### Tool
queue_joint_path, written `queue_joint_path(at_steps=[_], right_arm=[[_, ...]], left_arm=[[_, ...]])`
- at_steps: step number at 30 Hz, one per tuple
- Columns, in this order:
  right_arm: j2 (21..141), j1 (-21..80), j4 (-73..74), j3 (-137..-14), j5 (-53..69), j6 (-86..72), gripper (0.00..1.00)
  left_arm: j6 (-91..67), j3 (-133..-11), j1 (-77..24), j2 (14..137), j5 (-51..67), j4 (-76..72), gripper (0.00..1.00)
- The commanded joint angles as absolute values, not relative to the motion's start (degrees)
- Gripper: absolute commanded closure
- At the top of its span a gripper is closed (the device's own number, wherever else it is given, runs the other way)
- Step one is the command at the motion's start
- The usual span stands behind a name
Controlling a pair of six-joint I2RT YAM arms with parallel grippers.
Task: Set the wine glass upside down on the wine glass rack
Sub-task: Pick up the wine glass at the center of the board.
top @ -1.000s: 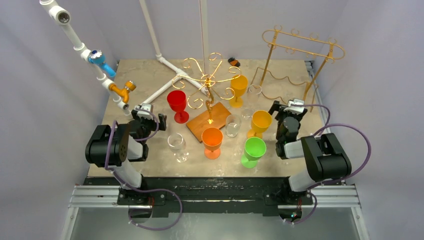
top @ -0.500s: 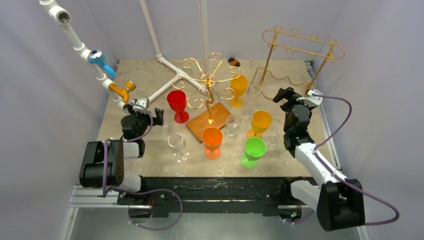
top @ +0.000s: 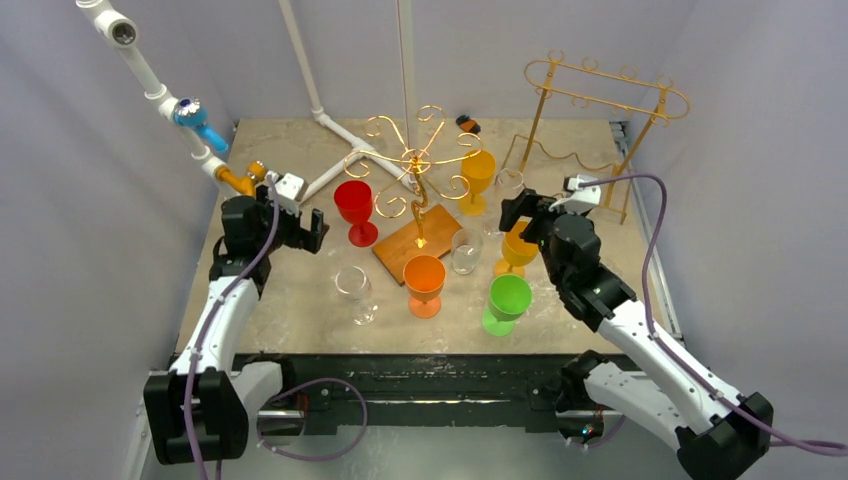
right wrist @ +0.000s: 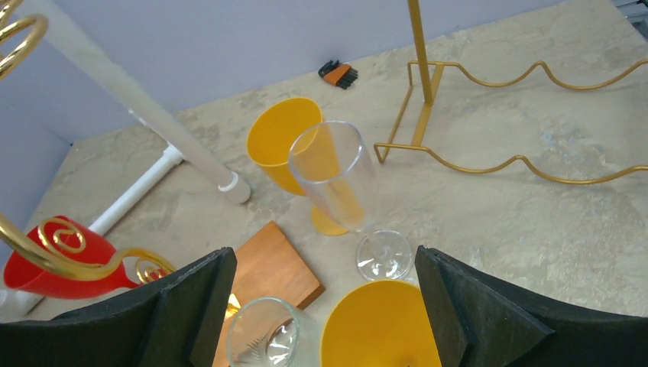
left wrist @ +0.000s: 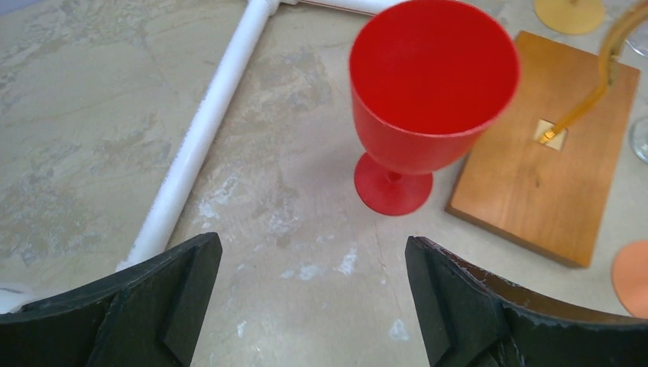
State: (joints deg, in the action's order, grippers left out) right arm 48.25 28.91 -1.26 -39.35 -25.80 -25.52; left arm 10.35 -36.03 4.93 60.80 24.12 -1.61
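Note:
A gold scroll-arm glass rack stands on a wooden base at mid-table. Upright wine glasses ring it: red, orange, green, two yellow ones and clear ones. My left gripper is open and empty, just left of the red glass. My right gripper is open and empty above the near yellow glass. A clear wine glass stands beyond it.
A white pipe lies on the table left of the red glass. A second gold wire rack stands at the back right. A stemless clear glass sits by the wooden base. A small orange-black brush lies at the back.
Both arms have unfolded and reached out over the table. The left gripper moved up beside the red glass. The right gripper swung left over the near yellow glass.

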Motion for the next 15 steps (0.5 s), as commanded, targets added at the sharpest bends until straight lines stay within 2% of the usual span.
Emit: queue_joint_path(at_steps=[1,8,15], right_arm=[[47.99,33.61,8.82,-44.47,-33.65,-25.08,0.01],[48.34,35.80,11.91,-46.65,-32.16,-25.04,0.01],[47.60,36.34,15.05,-48.02,-31.44,-24.10,0.01]], left_arm=[[15.62,-40.89,5.27,55.93,30.65,18.92,0.00],[22.21,-48.27,5.28,51.17,38.75,34.34,0.00],[29.32,-58.94,5.23,54.56,44.33,46.55,0.03]])
